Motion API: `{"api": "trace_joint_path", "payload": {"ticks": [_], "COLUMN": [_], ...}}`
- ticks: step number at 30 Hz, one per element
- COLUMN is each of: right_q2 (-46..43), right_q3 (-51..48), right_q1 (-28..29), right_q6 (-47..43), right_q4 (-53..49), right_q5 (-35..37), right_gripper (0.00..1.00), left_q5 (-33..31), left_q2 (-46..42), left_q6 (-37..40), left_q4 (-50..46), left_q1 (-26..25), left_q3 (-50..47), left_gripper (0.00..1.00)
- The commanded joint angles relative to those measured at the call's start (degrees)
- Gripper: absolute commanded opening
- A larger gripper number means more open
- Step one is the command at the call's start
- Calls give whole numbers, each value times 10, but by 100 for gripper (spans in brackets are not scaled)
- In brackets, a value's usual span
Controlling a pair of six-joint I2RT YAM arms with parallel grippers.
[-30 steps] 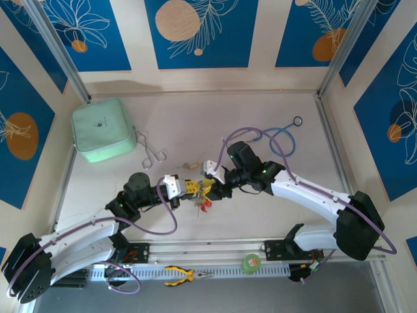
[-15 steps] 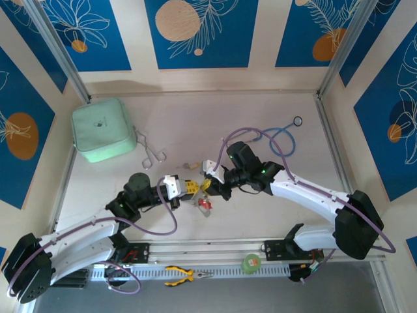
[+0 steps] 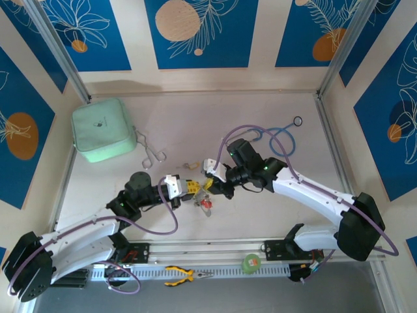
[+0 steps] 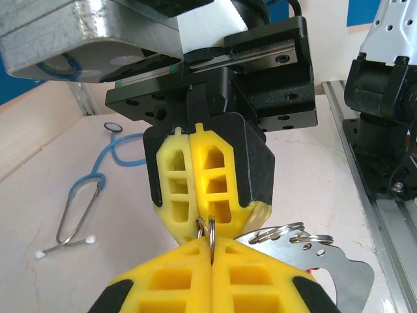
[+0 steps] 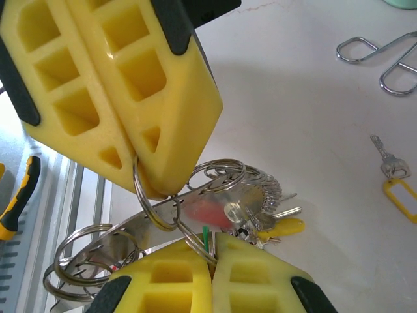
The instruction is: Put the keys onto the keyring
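Near rail: yellow-handled pliers (image 3: 186, 275). Mid-worktop (image 3: 195, 124): left end effector (image 4: 212, 254) and right end effector (image 5: 212, 248) tip to tip, both pressed together, pinching the thin silvery metal keyring (image 5: 139, 192). Colour-tagged silvery keys (image 5: 257, 218) bunched just beside. Beyond: steel forceps (image 3: 151, 153), blue stethoscope (image 3: 283, 140), mint-green pouch (image 3: 101, 129).

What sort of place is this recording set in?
Likely a staged robot test cell, not a real workplace: a table boxed in by blue printed panels and metal posts, two arms bolted at its near edge, and unrelated props like a stethoscope and forceps.
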Motion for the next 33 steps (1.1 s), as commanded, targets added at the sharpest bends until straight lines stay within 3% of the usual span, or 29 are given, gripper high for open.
{"api": "trace_joint_path", "payload": {"ticks": [1,10,21,33], "right_q2": [4,66,74,17], "right_q3": [26,59,76,103], "right_q1": [-1,-6,-15,-26], "right_q6": [-13,-14,-23,-45], "right_q4": [-24,-73,-83,-130], "right_q5": [-22,-51,-63,-54], "right_gripper": [0,0,0,0], "left_q5": [7,14,16,-19], "left_q2": [0,-5,-3,5], "left_q6": [5,0,-2,71], "left_q4": [7,21,24,-98], "left_q1": [-2,-2,-1,-2], "left_q3": [10,9,8,34], "left_gripper": [0,0,0,0]}}
